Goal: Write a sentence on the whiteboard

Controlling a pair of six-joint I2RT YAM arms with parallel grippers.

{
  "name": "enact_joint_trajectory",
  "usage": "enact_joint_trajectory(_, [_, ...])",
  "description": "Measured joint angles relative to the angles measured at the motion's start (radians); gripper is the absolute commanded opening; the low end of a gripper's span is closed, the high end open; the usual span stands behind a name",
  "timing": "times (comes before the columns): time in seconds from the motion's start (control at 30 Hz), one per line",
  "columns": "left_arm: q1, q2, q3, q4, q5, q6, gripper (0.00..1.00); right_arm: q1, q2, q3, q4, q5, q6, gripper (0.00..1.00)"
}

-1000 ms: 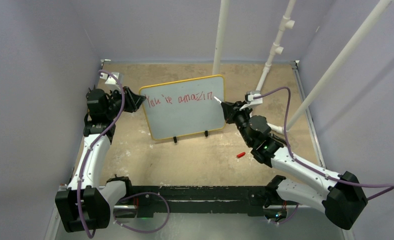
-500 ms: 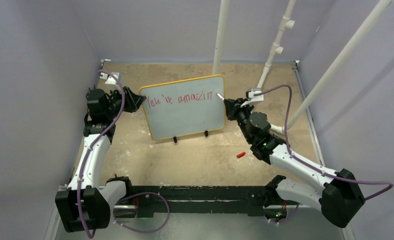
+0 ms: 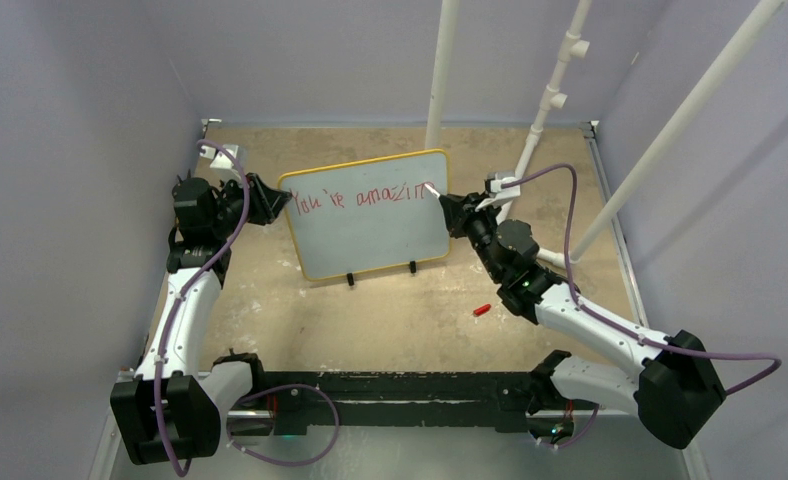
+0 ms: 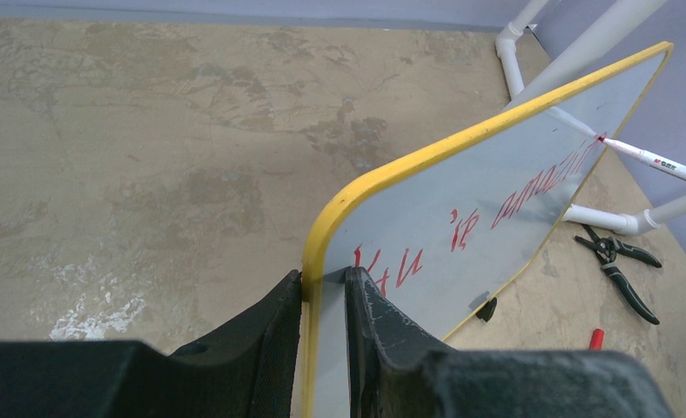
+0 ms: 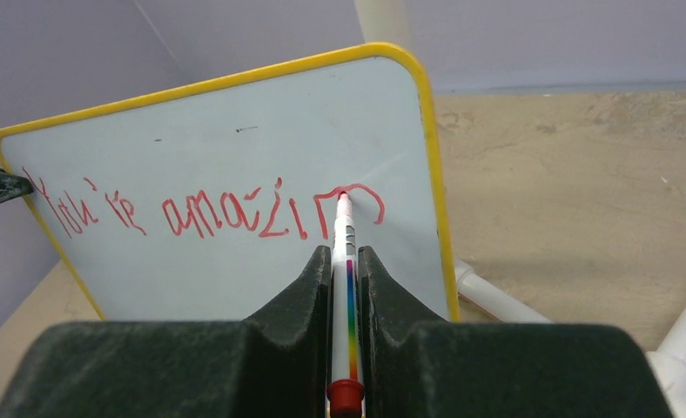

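Since the frame one second earlier, the right gripper [image 3: 448, 210] has moved only slightly, with the marker [image 3: 432, 189] tip still at the right end of the writing. The left arm and the whiteboard [image 3: 370, 230] are unchanged.

The whiteboard stands on its small black feet near the middle of the table [image 3: 370, 320], leaning slightly back, with red script along its upper part. The last stroke ends just inside the yellow right rim, so little board surface lies beyond it. A white PVC pipe [image 3: 440, 70] rises close behind the board's top right corner. Bare tabletop lies in front of the board, except for a pair of pliers and a red marker cap [image 3: 481, 310], which lies well apart from the feet.

The left gripper [image 4: 322, 283] reaches in level from the side, its fingers pressed on either face of the board's left rim near the upper corner. The right arm stretches forward from its base, wrist angled towards the board. Its fingers pinch the marker barrel, with the tip touching the board at the final letter [image 5: 343, 197].
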Motion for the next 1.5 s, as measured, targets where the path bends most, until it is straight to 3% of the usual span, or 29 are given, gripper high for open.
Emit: enact_joint_trajectory(1.5, [0.000, 0.000, 0.000, 0.000, 0.001, 0.000, 0.24, 0.000, -0.027, -0.011, -0.059, 0.056, 0.013, 0.00])
